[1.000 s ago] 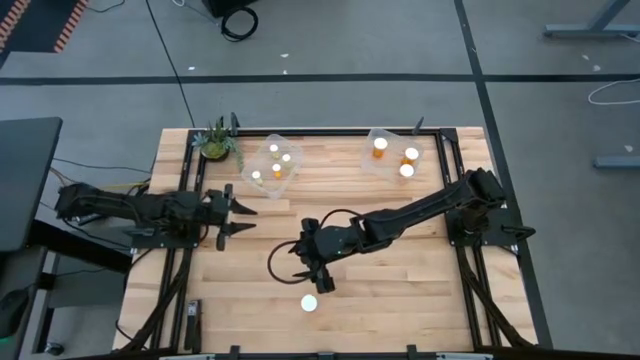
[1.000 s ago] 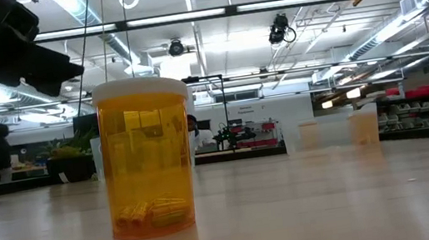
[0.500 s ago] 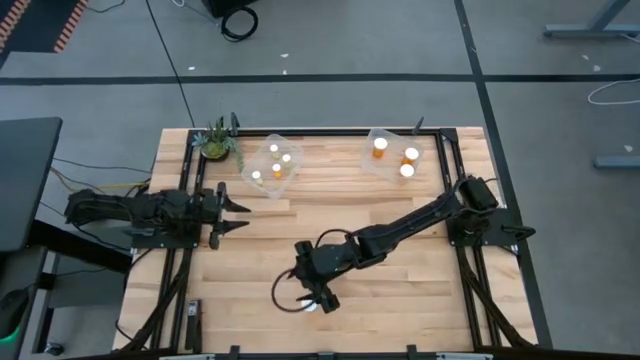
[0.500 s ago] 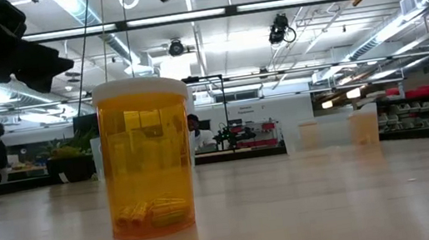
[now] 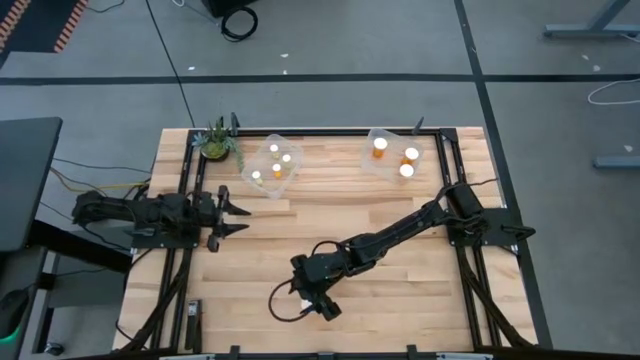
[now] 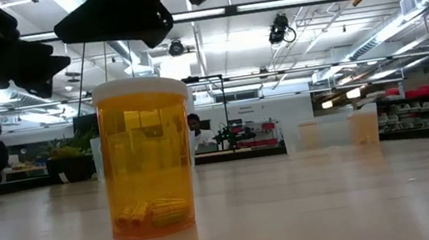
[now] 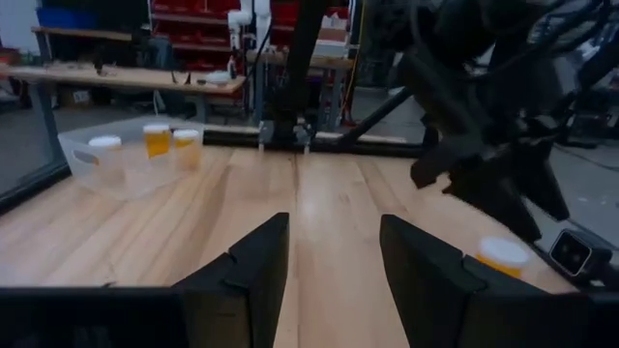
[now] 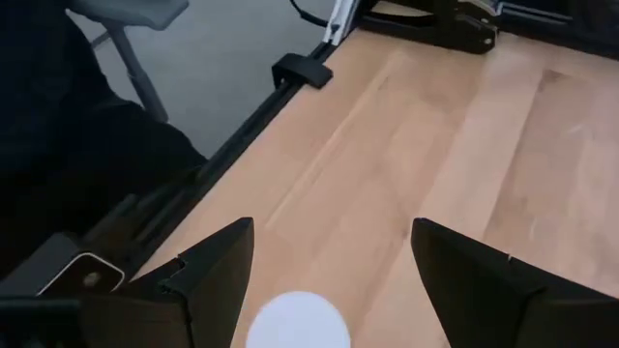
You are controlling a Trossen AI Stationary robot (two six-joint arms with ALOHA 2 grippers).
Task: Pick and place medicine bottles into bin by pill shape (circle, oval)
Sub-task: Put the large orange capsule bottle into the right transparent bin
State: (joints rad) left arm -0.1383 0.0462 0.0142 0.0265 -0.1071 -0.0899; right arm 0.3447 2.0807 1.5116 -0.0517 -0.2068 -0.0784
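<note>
We see the right gripper (image 5: 316,300), fingers spread, directly above a lone medicine bottle (image 6: 148,156) near the wooden table's (image 5: 400,280) six o'clock edge. The left gripper (image 5: 235,214), also spread and empty, waits at nine o'clock. Two clear bins (image 5: 271,164) holding bottles and a potted plant (image 5: 215,142) sit toward twelve. From overhead, the bottle is mostly hidden.

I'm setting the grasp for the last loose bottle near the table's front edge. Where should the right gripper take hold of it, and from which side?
The medicine bottle stands upright with its white cap on top. Probably best to come straight down with the right gripper, open above it, and close across the round sides at the cap.
</note>
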